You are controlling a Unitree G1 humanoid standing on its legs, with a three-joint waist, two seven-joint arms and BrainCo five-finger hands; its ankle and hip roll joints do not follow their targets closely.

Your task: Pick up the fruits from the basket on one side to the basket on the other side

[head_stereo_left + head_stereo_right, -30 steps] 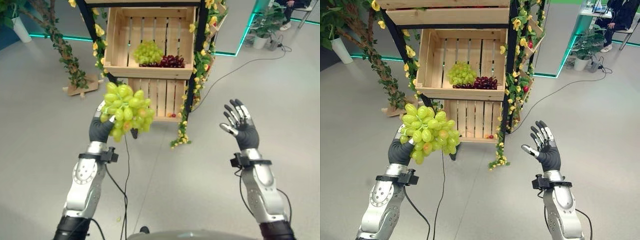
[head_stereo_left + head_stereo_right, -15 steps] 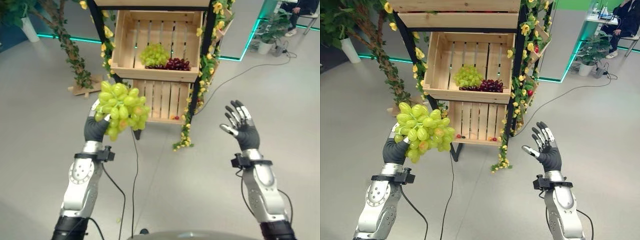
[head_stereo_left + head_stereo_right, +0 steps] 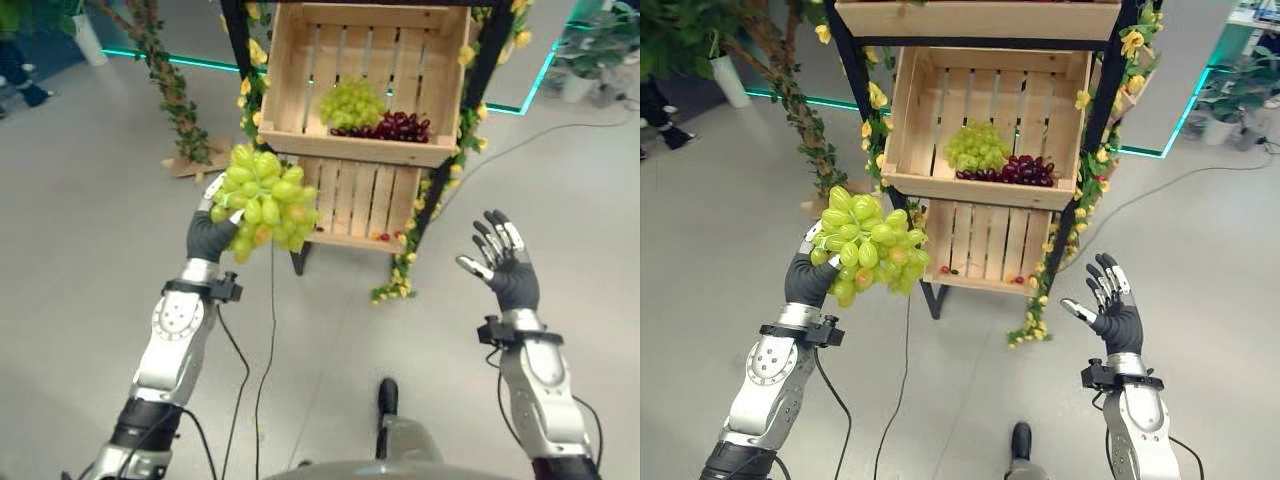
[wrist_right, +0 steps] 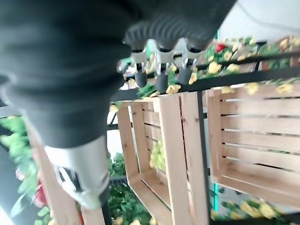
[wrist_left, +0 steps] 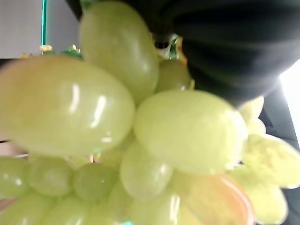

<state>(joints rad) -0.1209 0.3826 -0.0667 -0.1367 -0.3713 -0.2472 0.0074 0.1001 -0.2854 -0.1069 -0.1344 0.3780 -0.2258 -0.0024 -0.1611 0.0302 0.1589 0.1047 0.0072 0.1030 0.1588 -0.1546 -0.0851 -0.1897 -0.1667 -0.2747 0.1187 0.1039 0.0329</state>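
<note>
Mid-carry: left robot hand (image 3: 808, 276) is clenched round a green grape bunch (image 3: 868, 252), held in the air well clear of the wooden crate (image 3: 985, 190) on the rack, which holds another green bunch (image 3: 978, 146) and dark red grapes (image 3: 1022, 170). Right robot hand (image 3: 1112, 311) is empty, fingers spread, palm facing inward. Next move, I'd judge: carry the bunch to the destination basket, then lower before letting go.

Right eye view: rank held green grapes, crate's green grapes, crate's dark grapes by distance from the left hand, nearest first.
1. Held green grape bunch: in the left hand, raised in front of the rack.
2. Green grapes in the crate: front of the middle wooden crate, its left part.
3. Dark grapes: same crate, to the right of the green ones.
</note>
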